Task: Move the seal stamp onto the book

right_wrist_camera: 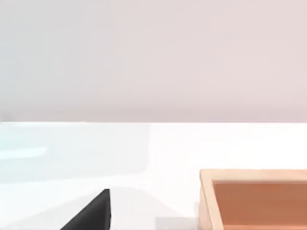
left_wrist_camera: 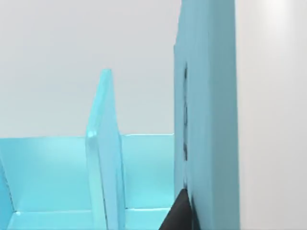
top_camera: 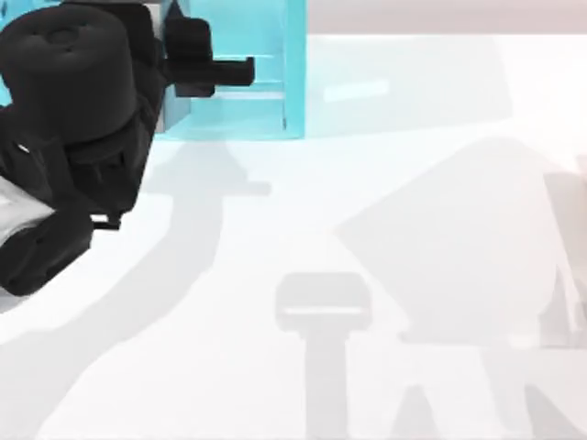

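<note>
- Left arm (top_camera: 73, 137) looms nearest, its claw (top_camera: 229, 73) reaching into the blue shelf (top_camera: 293, 92); whether together or apart, I cannot tell.
- Stamp and book: neither located (likely inside the shelf).
- Advance slowly, clear of the divider (left_wrist_camera: 103, 153).

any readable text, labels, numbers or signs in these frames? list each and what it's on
None: no text, label, number or sign can be read.
Light-blue shelf unit: plain panels, no marking.
Left gripper, at the shelf unit at the table's top left: plain black, no lettering.
Wooden tray in the right wrist view: bare, no label.
White table: shadows and nothing written.
</note>
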Robot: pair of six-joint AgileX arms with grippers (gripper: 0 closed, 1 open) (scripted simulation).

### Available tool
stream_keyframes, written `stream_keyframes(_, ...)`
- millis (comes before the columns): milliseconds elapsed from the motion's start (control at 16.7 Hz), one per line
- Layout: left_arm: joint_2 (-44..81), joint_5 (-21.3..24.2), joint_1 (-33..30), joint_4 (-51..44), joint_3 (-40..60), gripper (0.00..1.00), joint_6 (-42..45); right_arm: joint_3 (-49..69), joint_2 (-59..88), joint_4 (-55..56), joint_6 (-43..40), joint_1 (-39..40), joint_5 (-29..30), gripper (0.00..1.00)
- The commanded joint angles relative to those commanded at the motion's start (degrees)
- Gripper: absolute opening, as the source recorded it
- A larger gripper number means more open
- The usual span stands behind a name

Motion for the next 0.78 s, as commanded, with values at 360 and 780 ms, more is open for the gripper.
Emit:
stream_keyframes(360,0.92,-0.18,-0.18,0.01,0.62,0.0,1.44,0.0,0.0,0.0,0.0,0.0,0.0,1.0)
stream_keyframes(780,10.67,-4.8,-6.49,-2.39,8.13,0.0,24.23,0.0,0.0,0.0,0.0,0.0,0.0,1.0)
